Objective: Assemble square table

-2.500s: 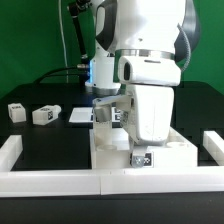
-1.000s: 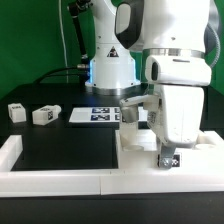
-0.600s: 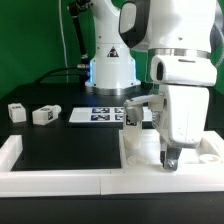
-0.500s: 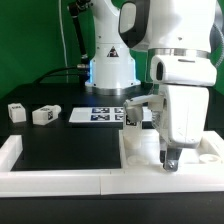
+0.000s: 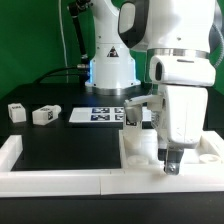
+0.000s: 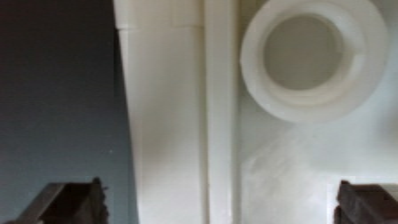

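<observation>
Step in hand, by my reading: settling the square table top in its place with one leg already standing in it. The top is lying socket side up on the black table, at the exterior view's right, and appears to be butting against the front border rail. White on white, so I cannot tell whether they are truly touching.

The gripper is hanging low over the top's near edge. In the wrist view the fingers are standing spread wide, one to either side of the raised rim, pinching nothing. One corner socket is showing empty just beside the rim.

Two legs are lying on the black table at the exterior view's left, well apart from the top, with the marker board lying between them and the top. A third leg is standing upright in the top; no other is showing.

Next move, as I am judging it: lifting straight up clear of the rim so the top is not getting dragged, crossing to the nearer leg, closing on it squarely, then bringing it upright over a socket. Risk: a tilted leg jamming at the socket mouth
</observation>
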You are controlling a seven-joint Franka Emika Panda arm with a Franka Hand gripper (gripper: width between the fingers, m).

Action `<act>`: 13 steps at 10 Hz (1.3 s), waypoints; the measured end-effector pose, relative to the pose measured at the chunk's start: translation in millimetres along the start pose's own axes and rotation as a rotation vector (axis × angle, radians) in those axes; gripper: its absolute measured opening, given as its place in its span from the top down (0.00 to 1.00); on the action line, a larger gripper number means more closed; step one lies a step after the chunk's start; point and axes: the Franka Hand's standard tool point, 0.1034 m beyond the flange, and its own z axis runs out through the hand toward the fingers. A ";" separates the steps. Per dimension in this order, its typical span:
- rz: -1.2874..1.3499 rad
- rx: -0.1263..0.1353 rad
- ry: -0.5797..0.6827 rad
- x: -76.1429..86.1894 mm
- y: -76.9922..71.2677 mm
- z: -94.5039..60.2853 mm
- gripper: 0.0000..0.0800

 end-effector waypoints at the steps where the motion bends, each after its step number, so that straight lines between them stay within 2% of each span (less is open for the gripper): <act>1: 0.000 0.000 0.000 -0.2 0.0 0.0 0.19; 7: 0.008 0.000 -0.001 -0.6 0.7 -0.9 0.19; 8: 0.055 0.032 -0.020 -0.9 1.8 -17.7 0.19; 9: 0.093 0.072 -0.048 -5.2 6.2 -50.2 0.19; 10: 0.106 0.080 -0.057 -11.0 10.8 -64.2 0.19; 13: 0.137 0.078 -0.059 -14.1 12.2 -62.9 0.19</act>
